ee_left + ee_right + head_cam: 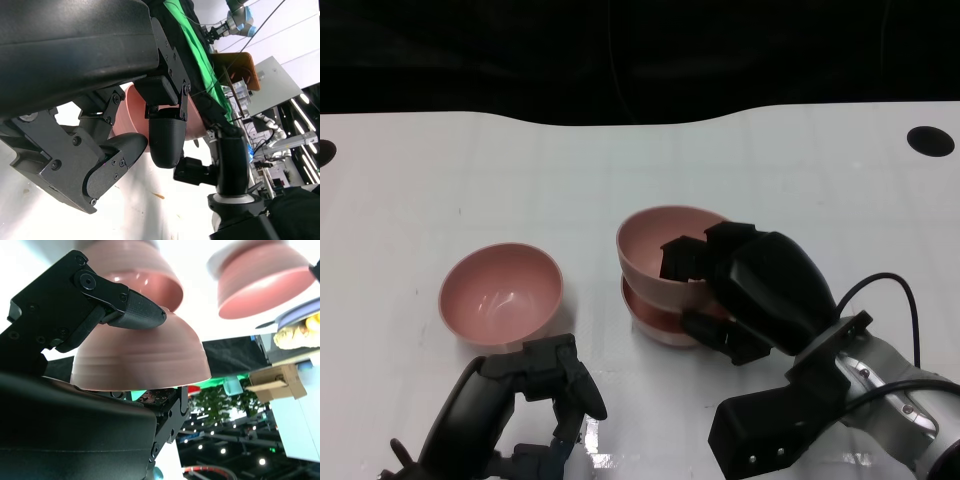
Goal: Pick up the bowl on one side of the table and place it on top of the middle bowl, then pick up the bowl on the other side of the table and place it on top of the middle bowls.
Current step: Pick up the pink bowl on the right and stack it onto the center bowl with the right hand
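1. The white table (470, 180) carries all three bowls; black cloth lies beyond its far edge.
2. The right hand (760, 290) pinches the rim of a pink plastic bowl (660, 255), fingers inside and thumb outside. This bowl sits on or just above the middle pink bowl (655, 320); whether it has settled I cannot tell.
3. The left hand (545, 375) holds nothing, fingers closed, near the remaining pink bowl (500, 295) on the robot's left.
4. Judging by this, the first stacking is nearly done: release is left, then the whole second pick and placement.
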{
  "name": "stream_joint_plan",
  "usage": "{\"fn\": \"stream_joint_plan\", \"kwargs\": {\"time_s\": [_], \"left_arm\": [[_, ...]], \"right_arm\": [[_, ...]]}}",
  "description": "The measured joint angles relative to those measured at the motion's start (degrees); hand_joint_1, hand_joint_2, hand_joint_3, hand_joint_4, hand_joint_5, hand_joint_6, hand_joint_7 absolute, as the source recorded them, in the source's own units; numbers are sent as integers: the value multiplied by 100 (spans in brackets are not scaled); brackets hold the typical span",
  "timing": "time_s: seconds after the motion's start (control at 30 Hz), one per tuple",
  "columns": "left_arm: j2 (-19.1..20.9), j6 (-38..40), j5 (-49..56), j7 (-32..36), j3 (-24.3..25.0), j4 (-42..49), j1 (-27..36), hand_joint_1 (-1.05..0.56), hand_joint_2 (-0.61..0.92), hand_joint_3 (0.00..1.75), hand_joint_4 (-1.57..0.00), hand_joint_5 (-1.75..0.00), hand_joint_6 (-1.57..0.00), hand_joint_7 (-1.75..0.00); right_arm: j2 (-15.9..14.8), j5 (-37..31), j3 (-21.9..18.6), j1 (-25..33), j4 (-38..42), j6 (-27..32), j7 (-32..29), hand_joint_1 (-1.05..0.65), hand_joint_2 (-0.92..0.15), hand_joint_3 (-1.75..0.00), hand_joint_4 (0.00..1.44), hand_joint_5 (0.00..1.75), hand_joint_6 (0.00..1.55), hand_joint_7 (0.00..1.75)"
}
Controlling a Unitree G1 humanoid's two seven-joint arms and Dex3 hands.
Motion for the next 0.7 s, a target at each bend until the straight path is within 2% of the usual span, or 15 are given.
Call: {"fn": "stream_joint_plan", "kwargs": {"time_s": [0.23, 0.27, 0.33, 0.37, 0.4, 0.43, 0.47, 0.53, 0.6, 0.63, 0.67, 0.7], "left_arm": [[-18, 19, -16, 0, -5, -39, 9, -12, 34, 140, -79, -170, -81, -138], [-20, 19, -17, 0, -5, -39, 9, -12, 34, 140, -79, -170, -81, -138], [-26, 19, -17, 0, -5, -39, 9, -12, 34, 141, -80, -169, -81, -138], [-29, 19, -17, 0, -5, -39, 9, -12, 35, 140, -80, -169, -81, -138], [-31, 18, -16, 0, -5, -39, 9, -13, 35, 139, -80, -169, -81, -138], [-32, 18, -14, 0, -5, -39, 9, -13, 35, 138, -80, -169, -81, -138], [-33, 18, -14, 0, -5, -39, 9, -12, 36, 138, -80, -169, -81, -138], [-36, 18, -14, 0, -5, -39, 8, -12, 36, 138, -80, -169, -81, -138], [-37, 17, -14, 0, -5, -38, 7, -12, 36, 137, -80, -169, -81, -138], [-38, 17, -15, 0, -5, -39, 8, -12, 36, 138, -80, -170, -81, -138], [-38, 19, -17, -1, -5, -39, 8, -13, 35, 138, -80, -170, -82, -137], [-40, 20, -17, -1, -5, -40, 8, -13, 35, 138, -80, -170, -82, -137]], "right_arm": [[57, -66, 203, -34, 496, -12, -22, -11, -28, -134, 96, 175, 78, 170], [60, -74, 213, -44, 521, -8, -49, -14, -33, -124, 89, 165, 78, 145], [64, -93, 227, -67, 558, 39, -58, -15, -37, -118, 85, 160, 80, 129], [64, -123, 238, -78, 559, 98, -48, -23, -50, -94, 76, 124, 74, 98], [60, -186, 254, -88, 549, 190, -8, -28, -66, -64, 76, 90, 79, 60], [54, -230, 273, -94, 533, 279, 66, -31, -74, -49, 73, 73, 82, 38], [47, -274, 290, -93, 502, 358, 149, -34, -82, -36, 69, 60, 80, 25], [32, -301, 319, -94, 420, 475, 321, -37, -90, -22, 66, 48, 79, 13], [20, -303, 334, -94, 387, 557, 414, -37, -92, -19, 66, 45, 79, 10], [3, -303, 337, -78, 303, 639, 525, -53, -92, -24, 45, 36, 59, 5], [-13, -302, 337, -55, 169, 765, 683, -64, -92, -30, 30, 31, 46, 2], [-26, -299, 336, -27, 12, 891, 838, -68, -92, -32, 25, 30, 42, 1]]}}
